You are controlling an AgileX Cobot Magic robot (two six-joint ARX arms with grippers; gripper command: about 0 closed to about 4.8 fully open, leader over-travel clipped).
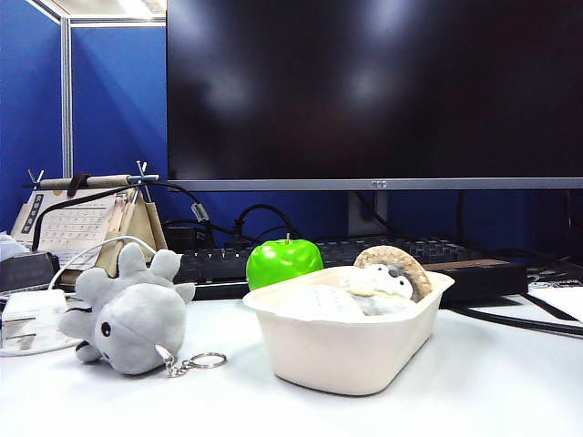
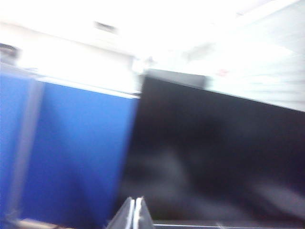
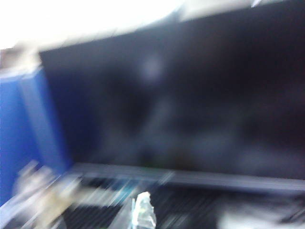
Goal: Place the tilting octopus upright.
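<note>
The octopus [image 1: 127,314], a light grey plush with small black eyes, lies tipped on its side at the left of the white table, tentacles up, its keyring [image 1: 194,362] resting in front. Neither arm shows in the exterior view. In the left wrist view my left gripper [image 2: 134,206] is shut with nothing in it, tips pressed together, and it faces the dark monitor [image 2: 214,157] and blue partition. The right wrist view is blurred: my right gripper [image 3: 143,207] is shut and empty, facing the monitor above the keyboard [image 3: 190,205]. The octopus is in neither wrist view.
A white tub [image 1: 351,332] at centre right holds a brown-backed, white-faced plush toy [image 1: 390,273]. A green apple [image 1: 283,261] sits behind it. Further back are a black keyboard [image 1: 219,264], cables, a desk calendar [image 1: 77,223] and the big monitor [image 1: 373,91].
</note>
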